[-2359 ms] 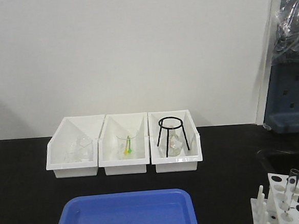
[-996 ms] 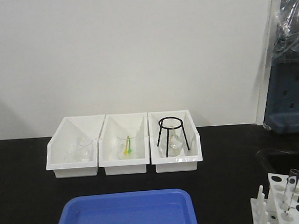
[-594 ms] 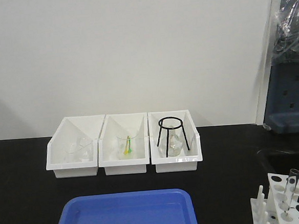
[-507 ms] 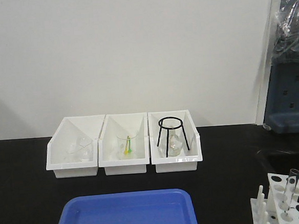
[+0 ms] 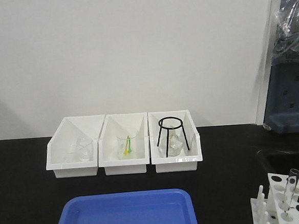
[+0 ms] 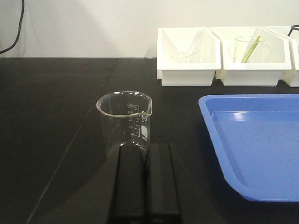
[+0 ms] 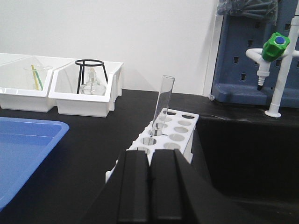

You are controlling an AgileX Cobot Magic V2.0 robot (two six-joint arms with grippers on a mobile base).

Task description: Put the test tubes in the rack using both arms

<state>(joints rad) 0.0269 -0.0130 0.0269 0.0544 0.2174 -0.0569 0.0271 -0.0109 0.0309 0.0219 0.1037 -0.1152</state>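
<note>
both our grippers pressed together, empty; left gripper sits near the beaker, careless swing could topple it; test tube leans in rack

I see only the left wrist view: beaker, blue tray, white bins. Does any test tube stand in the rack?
Observer: Yes, one test tube stands in the rack, leaning a little.
Operator: Does the right gripper hold it?
Observer: No. The right gripper is just short of the rack, jaws shut with nothing between them.
Operator: What is beyond the rack?
Observer: A white tap with a green knob, in front of a blue pegboard.
</note>
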